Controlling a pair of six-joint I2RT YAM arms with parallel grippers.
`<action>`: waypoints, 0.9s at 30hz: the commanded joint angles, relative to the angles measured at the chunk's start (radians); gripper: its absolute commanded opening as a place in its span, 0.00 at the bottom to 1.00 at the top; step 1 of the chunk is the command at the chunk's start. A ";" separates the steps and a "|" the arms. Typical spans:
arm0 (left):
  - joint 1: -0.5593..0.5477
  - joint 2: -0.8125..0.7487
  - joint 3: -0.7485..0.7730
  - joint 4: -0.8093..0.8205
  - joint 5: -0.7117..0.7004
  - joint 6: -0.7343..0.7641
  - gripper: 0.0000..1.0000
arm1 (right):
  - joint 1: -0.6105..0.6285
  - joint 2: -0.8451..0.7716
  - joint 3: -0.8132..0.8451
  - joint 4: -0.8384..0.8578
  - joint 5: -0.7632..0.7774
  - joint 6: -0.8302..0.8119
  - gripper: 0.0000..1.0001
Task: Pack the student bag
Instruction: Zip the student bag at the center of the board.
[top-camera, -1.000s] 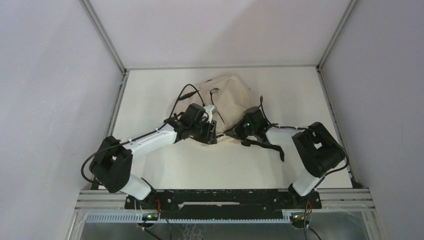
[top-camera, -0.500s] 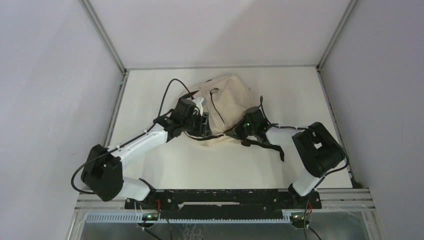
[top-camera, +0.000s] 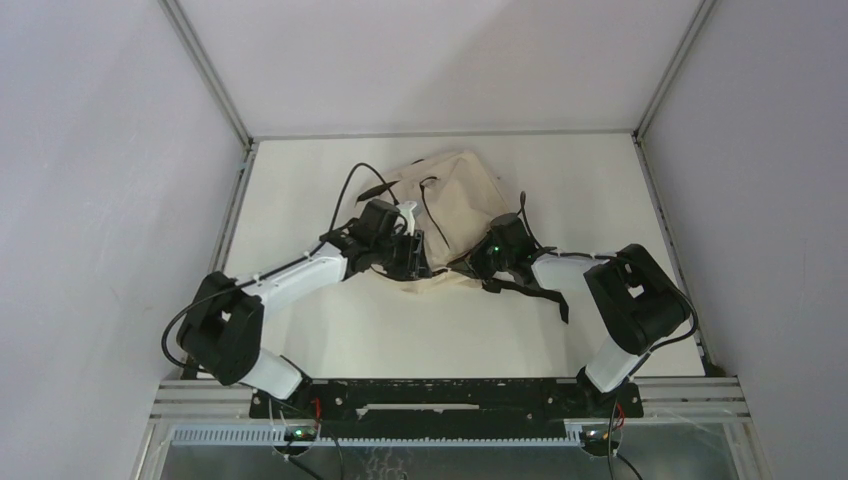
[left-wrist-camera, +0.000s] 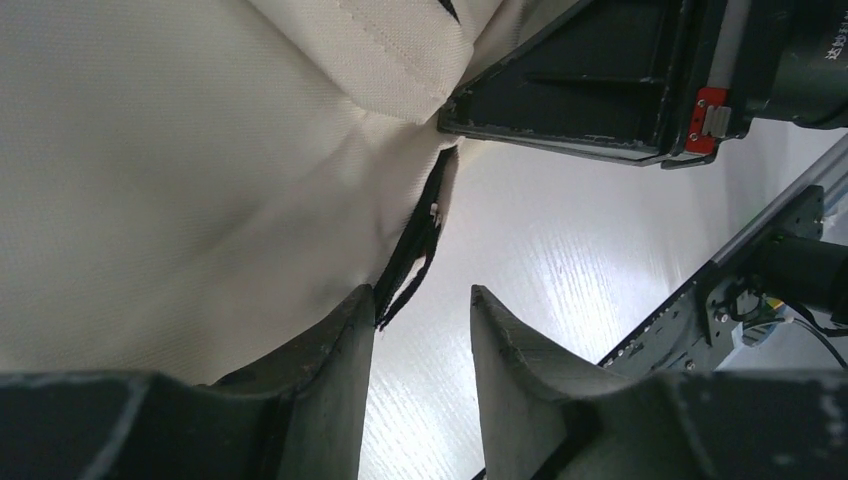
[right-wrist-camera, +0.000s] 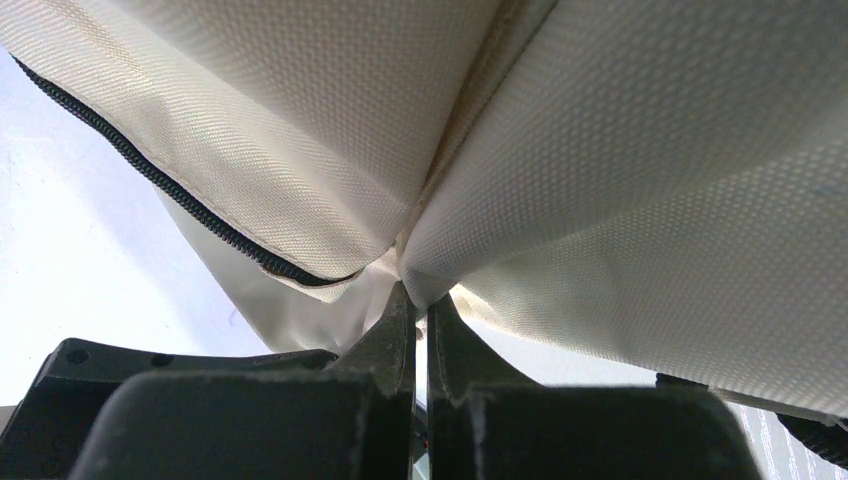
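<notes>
White, smooth, slightly glossy table (top-camera: 610, 190) lying under the student bag (top-camera: 455, 185), a soft cream-beige backpack of coarse woven fabric. The bag is slumped and creased on the table, with both grippers close together at its near edge. The left gripper (left-wrist-camera: 420, 300) sits at the bag's near edge. Its dark, curved, matte fingers are apart with only bare table visible between them, and one fingertip is just beside the bag's black trim. The right gripper (right-wrist-camera: 421, 300) is at the bag's near edge, its jaws pressed together on a thin pinched fold of the cloth. Likely hazards: the pinch takes in little material, so a pull could slip the fold free and let the bag collapse. Because the cloth is limp, the left fingers may close on air or catch only the trim if they advance without meeting a firm edge. A flat black webbing strap (top-camera: 530, 290) trails from the bag's near-right side, close to the right arm, and could snag it. A fine-toothed black zipper (right-wrist-camera: 180, 200) runs along a seam near the pinched fold.
</notes>
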 joint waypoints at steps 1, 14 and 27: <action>0.003 0.010 0.010 0.053 0.054 -0.020 0.43 | -0.008 0.002 -0.001 0.026 0.004 -0.014 0.00; 0.002 0.050 0.027 0.058 0.024 -0.022 0.14 | -0.006 0.001 -0.001 0.021 0.004 -0.014 0.00; 0.030 -0.129 -0.066 -0.045 -0.100 -0.016 0.00 | -0.051 -0.092 -0.001 -0.123 0.078 -0.093 0.00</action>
